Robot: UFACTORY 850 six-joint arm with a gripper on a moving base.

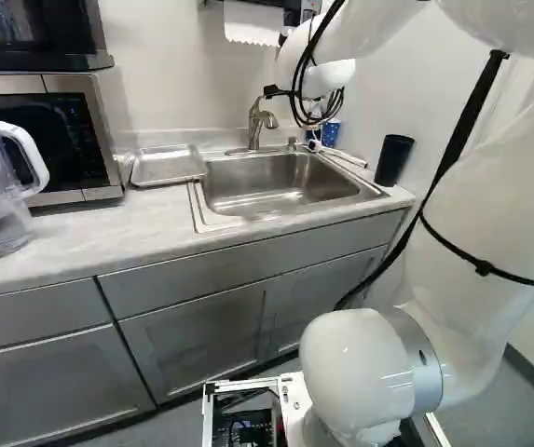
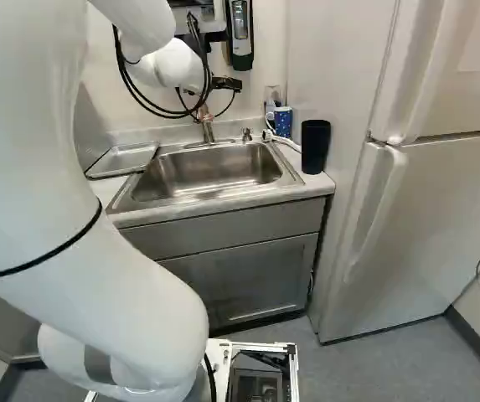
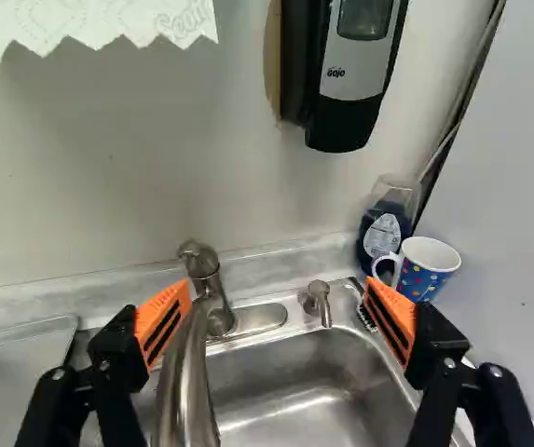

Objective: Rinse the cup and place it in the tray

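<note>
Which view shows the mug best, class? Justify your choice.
The wrist view: the mug shows largest there, with its handle, rim and dots clear. The right base view shows it small; the left base view, a small blue part beside the cables.

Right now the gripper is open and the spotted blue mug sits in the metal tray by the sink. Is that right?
Not quite: the mug is not in the tray. The wrist view shows it across the sink from the tray, beside a bottle. The gripper is indeed open.
</note>
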